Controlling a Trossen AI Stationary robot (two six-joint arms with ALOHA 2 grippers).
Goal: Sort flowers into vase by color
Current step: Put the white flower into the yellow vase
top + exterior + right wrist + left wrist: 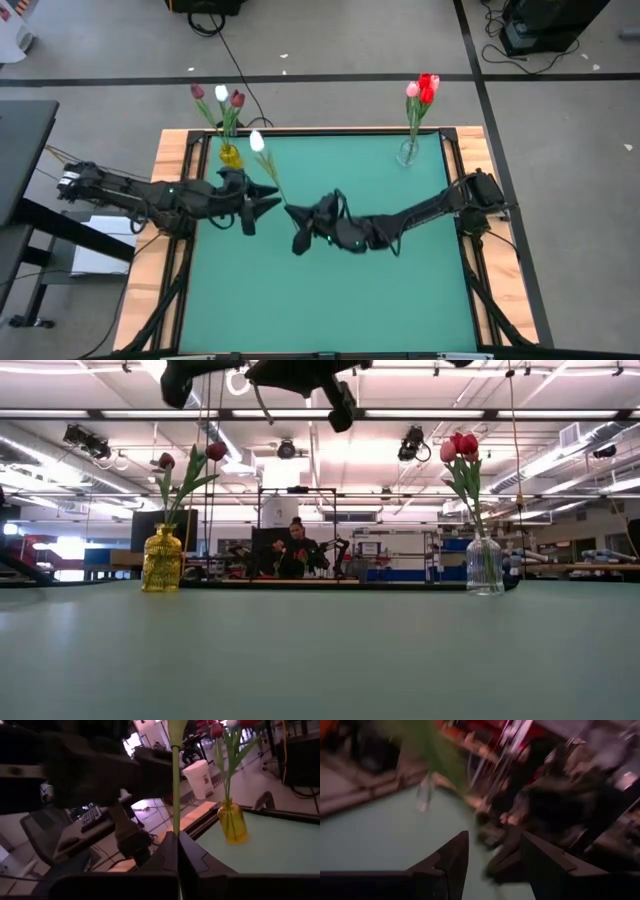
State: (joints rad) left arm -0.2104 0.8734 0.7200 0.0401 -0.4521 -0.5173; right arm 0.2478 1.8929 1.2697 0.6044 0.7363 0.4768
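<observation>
While a white tulip (257,141) is carried above the green table (330,300), its thin stem (175,790) is seen in the right wrist view pinched between the closed jaws of the right gripper (297,214), the long axis running straight out from the fingertips toward the bud. From overhead, the stem slants from that gripper up toward the yellow vase (230,155) at the table's far left corner, with the bud just beside the vase mouth. The left gripper (262,203) is held close alongside the stem, its jaws parted and nothing gripped; it is the nearer arm to the yellow vase. Dark red and white tulips (222,95) are already held by the yellow vase; pink and bright red tulips (424,88) stand in the clear vase (407,152) at the far right.
</observation>
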